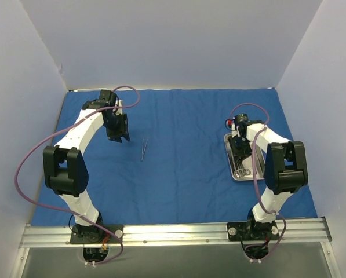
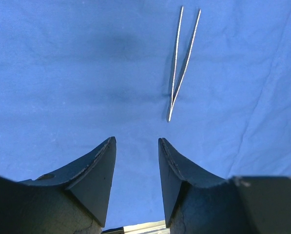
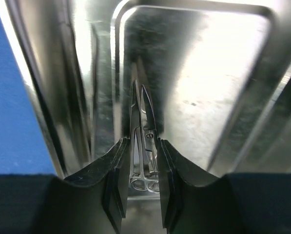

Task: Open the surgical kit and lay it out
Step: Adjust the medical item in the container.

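White walls (image 1: 173, 46) close the bench on three sides. The blue cloth wrap (image 1: 184, 116) lies spread flat almost wall to wall, and its near edge stops just short of the metal rail (image 1: 173, 231) where the arms are bolted. Between the two sets of jaws I have a broad stretch of bare cloth, crossed only by the tweezers (image 1: 144, 149). Around the right jaws room is tight, because they sit inside the steel tray (image 1: 228, 156) with its raised rim on either side of them.

In the left wrist view the tweezers (image 2: 182, 63) lie ahead of the left jaws and a little toward the right-hand finger. They lie flat on the cloth, clear of the fingertips, with the joined end nearer the jaws and the two prongs spreading away. The left jaws stand open with nothing between them, held above the cloth.

The right jaws stand narrowly apart astride the scissor-like instruments (image 3: 144, 105). These lie on the tray floor and run straight ahead between the fingertips, ring handles nearest the wrist. I cannot tell whether the pads press on the steel or only flank it.

The left arm (image 1: 80, 130) reaches far forward, elbow raised and wrist bent down toward the cloth. The right arm (image 1: 277, 156) is folded closer in, with its wrist pointing down into the tray.
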Robot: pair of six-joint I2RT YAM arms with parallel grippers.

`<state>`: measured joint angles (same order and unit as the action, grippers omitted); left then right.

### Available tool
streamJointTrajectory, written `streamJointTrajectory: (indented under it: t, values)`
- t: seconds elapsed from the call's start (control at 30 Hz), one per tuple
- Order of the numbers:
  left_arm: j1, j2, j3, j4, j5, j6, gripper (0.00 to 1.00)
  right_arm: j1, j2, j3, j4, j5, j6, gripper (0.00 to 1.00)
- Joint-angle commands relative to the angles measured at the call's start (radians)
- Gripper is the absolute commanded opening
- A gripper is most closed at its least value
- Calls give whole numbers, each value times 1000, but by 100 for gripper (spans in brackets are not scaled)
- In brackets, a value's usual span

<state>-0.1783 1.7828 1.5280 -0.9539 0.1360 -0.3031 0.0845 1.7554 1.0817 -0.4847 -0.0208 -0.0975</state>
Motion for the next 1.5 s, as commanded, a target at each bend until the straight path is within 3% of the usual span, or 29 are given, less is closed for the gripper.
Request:
streamJointTrajectory:
  t: [0.0, 0.4, 0.53, 0.57, 0.6, 0.77, 1.07, 1.47]
  values:
    - [7, -8, 9, 20, 27, 10, 49, -15, -79, 50, -63, 80, 8, 0]
    - [5, -3, 11, 24, 62, 22, 48, -63, -39, 93, -34, 76, 5, 2]
    - [5, -5, 1, 27, 70, 27, 48, -69, 10, 112, -17, 64, 15, 20]
    - [7, -5, 0, 29, 71, 27, 48, -69, 24, 116, -12, 65, 19, 35]
    - [5, -5, 0, 29, 74, 27, 48, -71, 30, 124, -11, 73, 25, 39]
    - [7, 0, 4, 23, 80, 32, 48, -63, 9, 136, -32, 76, 35, 46]
    - [7, 12, -3, 33, 97, 32, 48, -46, 9, 100, -34, 33, 36, 32]
    - [7, 15, 6, 10, 105, 32, 49, -2, 30, 103, -6, 32, 56, 31]
